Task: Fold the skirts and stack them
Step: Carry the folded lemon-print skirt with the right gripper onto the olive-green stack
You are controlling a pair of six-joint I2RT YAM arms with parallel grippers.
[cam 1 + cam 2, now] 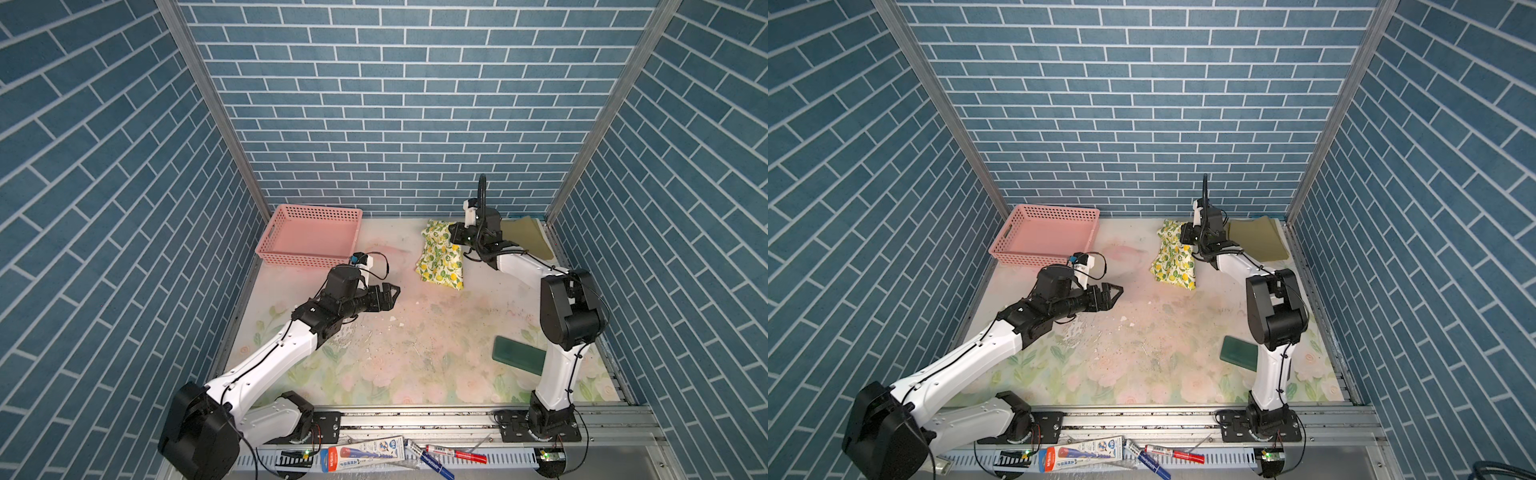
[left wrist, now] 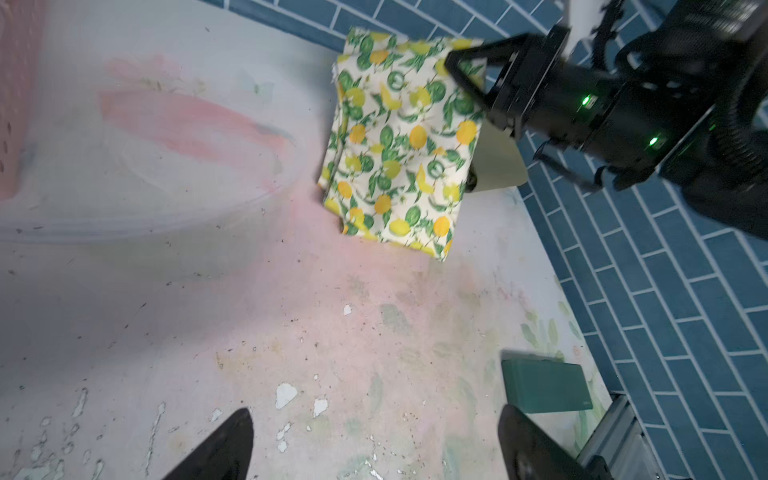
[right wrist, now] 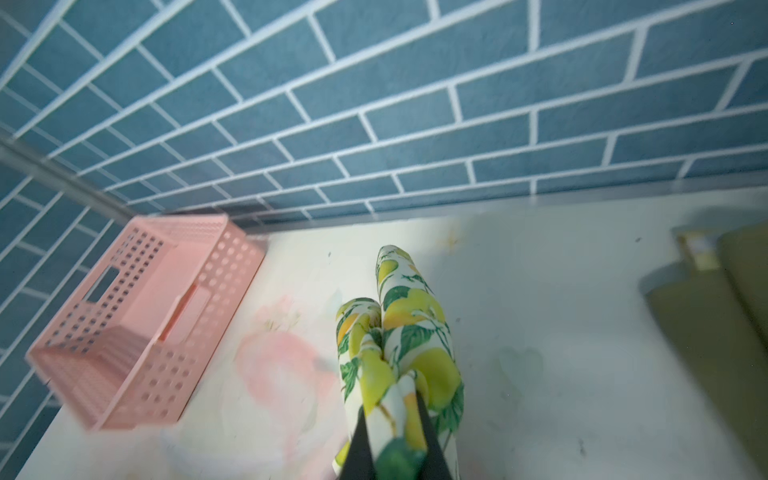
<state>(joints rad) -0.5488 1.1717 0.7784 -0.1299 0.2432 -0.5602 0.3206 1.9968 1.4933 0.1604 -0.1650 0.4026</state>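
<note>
Honestly, right gripper (image 3: 390,409) pinches one bunched edge of lemon skirt (image 3: 411,316); folds below it could flop open; left gripper (image 2: 376,411) spread, empty.

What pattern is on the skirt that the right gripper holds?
White with yellow lemons and green leaves; the skirt shows best in the left wrist view.

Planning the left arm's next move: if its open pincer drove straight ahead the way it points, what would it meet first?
Probably the lemon skirt that the right pincer pinches; from the left pincer only bare table lies between. Heights are unclear, so it might miss.
</note>
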